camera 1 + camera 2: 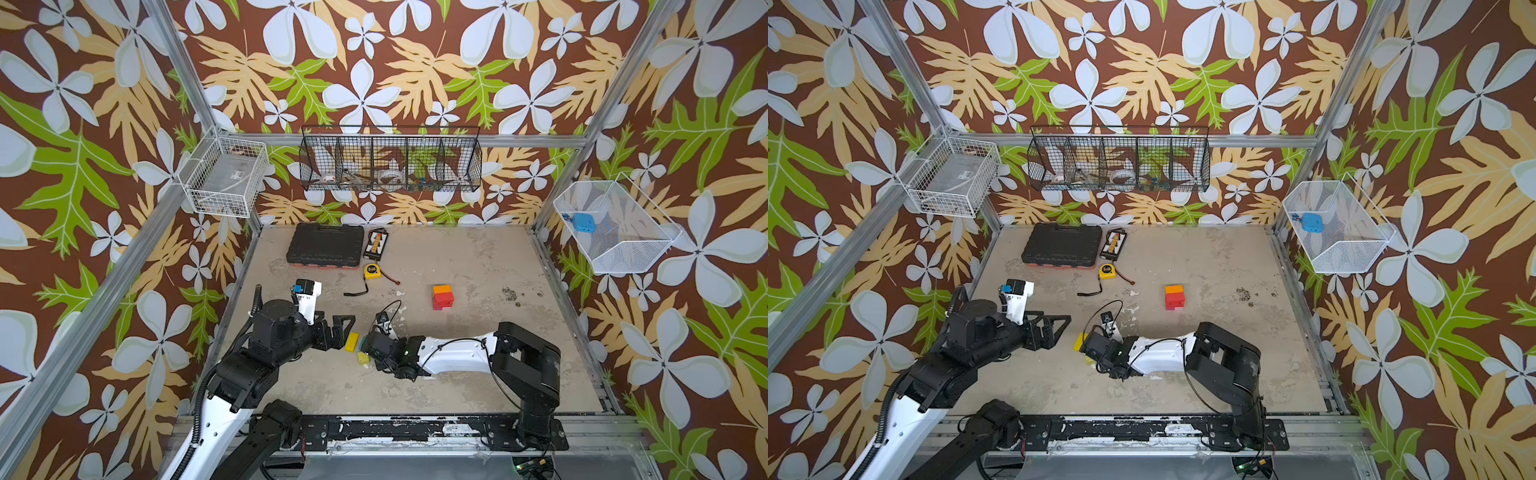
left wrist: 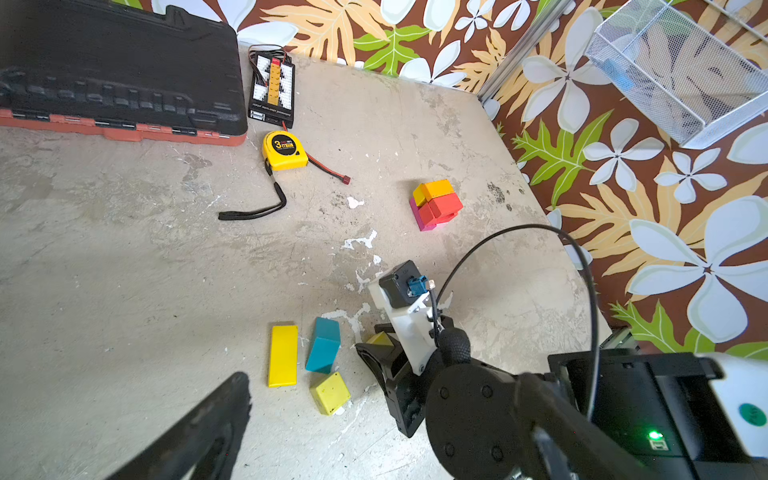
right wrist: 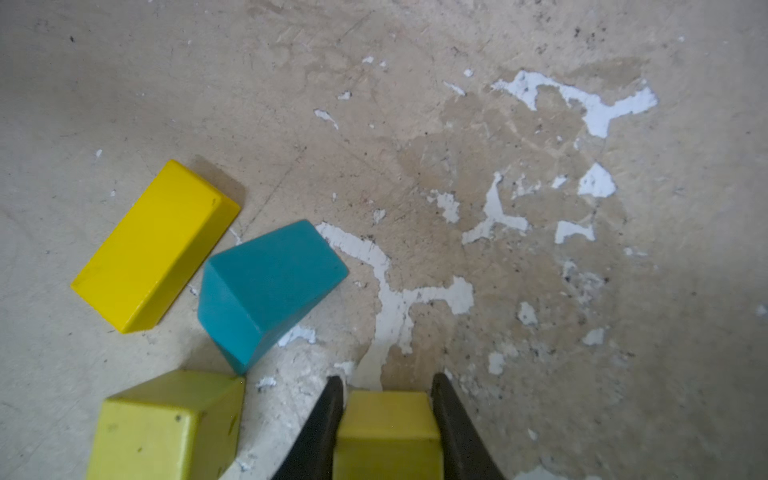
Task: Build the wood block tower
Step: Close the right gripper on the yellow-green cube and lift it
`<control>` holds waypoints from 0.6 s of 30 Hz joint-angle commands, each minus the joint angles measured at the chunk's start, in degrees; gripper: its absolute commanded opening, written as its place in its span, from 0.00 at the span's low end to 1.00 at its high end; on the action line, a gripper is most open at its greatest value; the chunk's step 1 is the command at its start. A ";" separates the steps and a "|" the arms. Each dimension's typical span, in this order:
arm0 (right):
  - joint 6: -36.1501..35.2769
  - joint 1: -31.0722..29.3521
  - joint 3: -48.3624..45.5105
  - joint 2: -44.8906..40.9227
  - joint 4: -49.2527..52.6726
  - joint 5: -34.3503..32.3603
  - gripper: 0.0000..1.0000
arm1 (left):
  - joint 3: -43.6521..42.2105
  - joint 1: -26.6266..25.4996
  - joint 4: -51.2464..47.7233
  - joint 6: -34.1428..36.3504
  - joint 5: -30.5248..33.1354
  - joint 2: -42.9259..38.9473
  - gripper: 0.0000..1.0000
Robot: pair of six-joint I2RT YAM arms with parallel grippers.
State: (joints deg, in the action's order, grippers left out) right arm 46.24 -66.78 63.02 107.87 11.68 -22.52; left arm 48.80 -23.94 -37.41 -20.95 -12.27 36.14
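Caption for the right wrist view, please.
Right tool grips a lime block; a teal block, a yellow brick and a second lime block lie nearby.

Two high eyes, two wrist cameras close in.
Both top views look steeply down from above the front edge, far enough back to hold the whole worktop (image 1: 457,257) and three walls. The left wrist view looks from low across to the far right corner, taking in the tower (image 2: 436,203). The right wrist view sits closest, facing down past the right tool (image 3: 387,380) and the lime block (image 3: 388,415) between its fingers. Both wrist views share the yellow brick (image 2: 283,355) and the teal block (image 2: 323,345).
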 commanded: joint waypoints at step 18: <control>-11.74 17.92 4.62 -25.76 9.16 -2.50 0.16 | 0.16 0.04 0.29 -0.83 1.34 -0.73 1.00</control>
State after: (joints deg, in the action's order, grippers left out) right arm 38.85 -53.54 64.95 83.31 19.07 -28.53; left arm 48.82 -23.94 -37.28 -21.41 -10.98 34.52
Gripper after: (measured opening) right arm 0.297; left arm 0.996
